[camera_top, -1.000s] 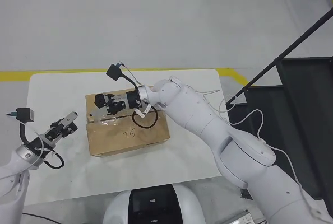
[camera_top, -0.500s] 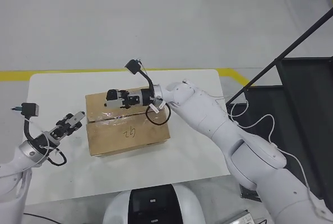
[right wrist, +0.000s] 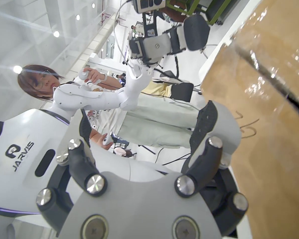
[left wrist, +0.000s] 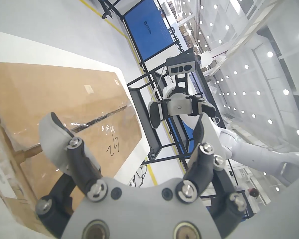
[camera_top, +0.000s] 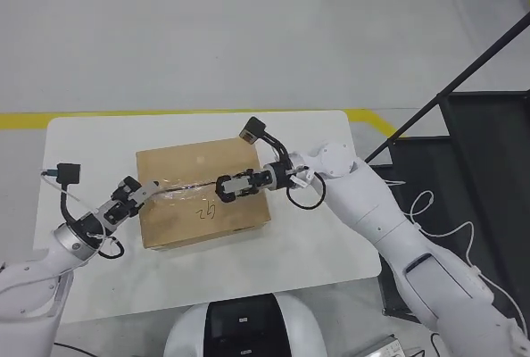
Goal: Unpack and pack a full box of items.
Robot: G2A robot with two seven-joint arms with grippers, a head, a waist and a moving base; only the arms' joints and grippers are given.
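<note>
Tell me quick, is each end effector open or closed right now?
Left end effector: open, holding nothing.
Right end effector: open, holding nothing.

Markings on box (camera_top: 180, 161)
Two pen-written characters (camera_top: 203, 211), likely "42", on the top, just beside the taped seam (camera_top: 189, 186); small pale sticker (left wrist: 89, 89) across the seam, unreadable.

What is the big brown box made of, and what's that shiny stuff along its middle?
The box looks like plain brown cardboard: it is matte, with a rough, torn edge at one end. The strip along its middle seam looks like clear plastic tape: it glints and wrinkles, and the brown shows through it.
</note>
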